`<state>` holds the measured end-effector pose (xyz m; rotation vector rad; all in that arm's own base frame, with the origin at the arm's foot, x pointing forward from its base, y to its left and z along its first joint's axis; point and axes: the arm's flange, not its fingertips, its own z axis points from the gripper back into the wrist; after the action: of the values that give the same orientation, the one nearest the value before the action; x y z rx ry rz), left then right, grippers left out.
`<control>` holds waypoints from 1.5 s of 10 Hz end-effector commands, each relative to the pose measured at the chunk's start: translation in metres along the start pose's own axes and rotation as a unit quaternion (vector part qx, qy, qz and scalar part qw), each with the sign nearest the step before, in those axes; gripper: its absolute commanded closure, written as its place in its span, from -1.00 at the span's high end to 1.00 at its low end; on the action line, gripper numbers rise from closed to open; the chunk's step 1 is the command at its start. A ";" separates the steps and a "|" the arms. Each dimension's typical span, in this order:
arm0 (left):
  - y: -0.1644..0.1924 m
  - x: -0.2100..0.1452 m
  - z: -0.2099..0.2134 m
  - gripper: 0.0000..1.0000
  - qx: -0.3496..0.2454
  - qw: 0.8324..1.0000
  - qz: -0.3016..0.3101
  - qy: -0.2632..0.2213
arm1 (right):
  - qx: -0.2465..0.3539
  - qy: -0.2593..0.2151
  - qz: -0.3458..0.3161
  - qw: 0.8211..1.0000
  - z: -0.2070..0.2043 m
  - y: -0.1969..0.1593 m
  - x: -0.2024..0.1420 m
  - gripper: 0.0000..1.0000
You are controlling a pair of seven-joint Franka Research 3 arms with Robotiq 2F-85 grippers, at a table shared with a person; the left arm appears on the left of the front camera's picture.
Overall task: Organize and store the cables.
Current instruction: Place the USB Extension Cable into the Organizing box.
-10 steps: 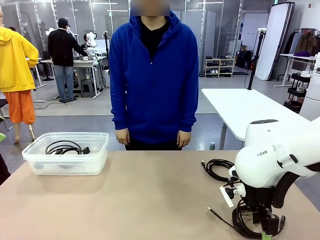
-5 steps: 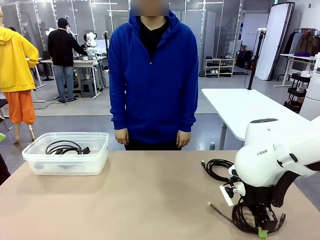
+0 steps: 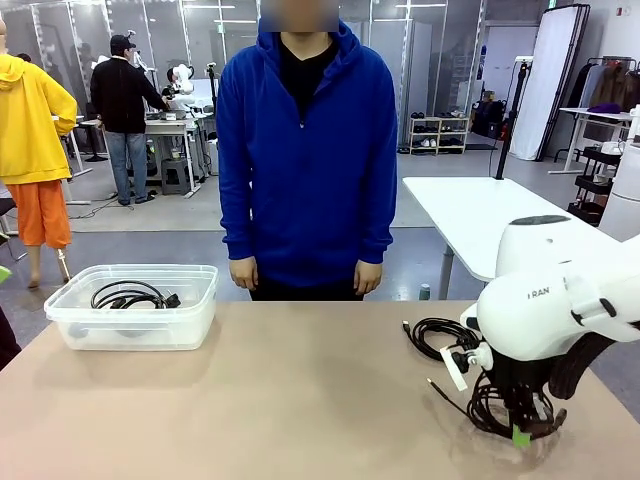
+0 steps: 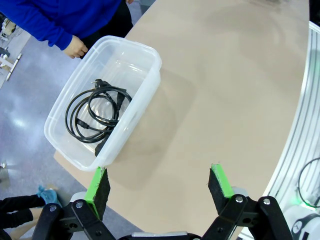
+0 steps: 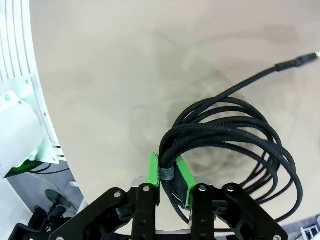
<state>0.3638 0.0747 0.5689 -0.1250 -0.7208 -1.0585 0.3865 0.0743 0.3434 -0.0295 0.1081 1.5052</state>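
Down at the near right corner of the worktop [image 3: 280,400], your right end effector [image 3: 520,435] is clenched on a black braided coil [image 3: 492,408]. Look through the right wrist camera: the green pads [image 5: 152,170] pinch the bundle of loops right where a small grey tie [image 5: 167,174] wraps it. The rest of the braided coil fans out beyond the fingers, and its loose plug end [image 5: 300,59] is stretched off to one side. A soft shadow sits on the tan surface below, but you cannot tell whether the loops touch the worktop.

Near it, on the far side, a second coil [image 3: 432,335] lies flat on the worktop, a plug poking out at its left edge.

Swing across to the left side and you have a clear plastic bin [image 3: 60,320] with a third coil [image 3: 128,295] lying on its floor, plug and all.

Your left end effector [image 4: 160,182] hangs above the worktop beside that bin, fingers spread wide, gripping nothing.

At the far edge a person in a blue hoodie [image 3: 305,150] stands facing you, arms down, one hand [image 3: 245,272] loose at the side, well apart from every coil.
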 end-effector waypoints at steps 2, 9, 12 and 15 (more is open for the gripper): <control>-0.001 0.001 0.002 1.00 0.005 1.000 0.003 0.004 | -0.087 -0.015 -0.033 0.996 -0.005 0.091 -0.035 -1.00; -0.001 0.001 0.002 1.00 0.005 1.000 0.003 0.004 | -0.126 -0.057 -0.048 0.989 0.031 0.082 -0.046 -1.00; -0.001 0.001 0.002 1.00 0.005 1.000 0.003 0.004 | -0.112 -0.040 -0.032 0.992 0.088 0.013 -0.030 -1.00; -0.001 0.001 0.002 1.00 0.005 1.000 0.003 0.004 | -0.190 -0.079 0.033 0.978 0.108 0.003 0.019 -0.76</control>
<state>0.3637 0.0748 0.5690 -0.1256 -0.7215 -1.0586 0.3813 0.0815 0.4483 -0.1908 -0.2337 1.5268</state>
